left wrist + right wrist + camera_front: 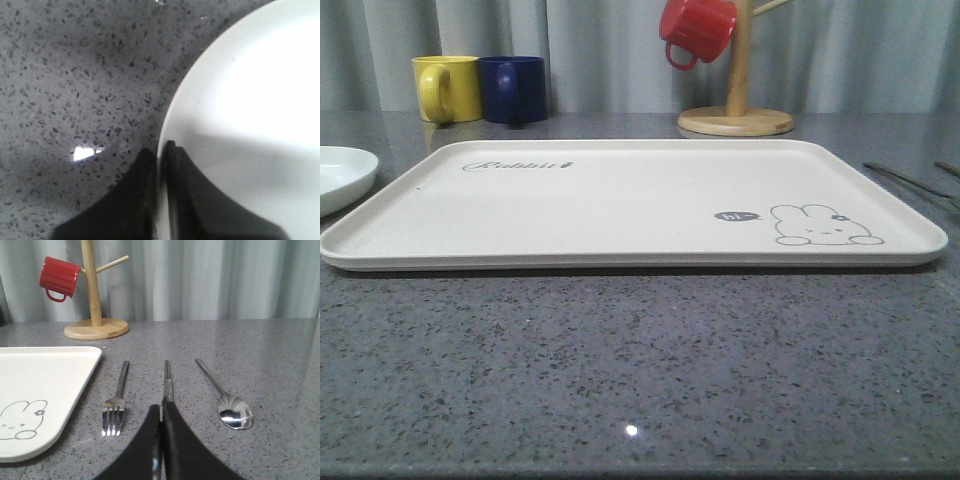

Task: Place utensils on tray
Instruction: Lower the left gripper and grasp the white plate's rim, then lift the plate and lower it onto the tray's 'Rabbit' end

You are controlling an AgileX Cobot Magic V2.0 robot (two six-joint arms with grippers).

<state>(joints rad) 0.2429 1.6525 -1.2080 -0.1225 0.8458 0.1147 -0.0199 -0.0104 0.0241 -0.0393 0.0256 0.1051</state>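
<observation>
The cream tray (620,200) with "Rabbit" script and a bunny drawing lies empty in the middle of the table; its corner (40,375) is beside the utensils. A fork (117,400), a knife and a spoon (232,410) lie side by side on the grey table to the tray's right. My right gripper (161,407) is shut, low over the near end of the knife, which runs under its fingers. My left gripper (161,150) is nearly shut, closing on the rim of the white plate (250,100).
The white plate (340,175) sits left of the tray. A yellow mug (448,88) and a blue mug (515,88) stand at the back left. A wooden mug tree (735,115) holding a red mug (695,30) stands behind the tray. Thin utensil handles (910,180) show at the far right.
</observation>
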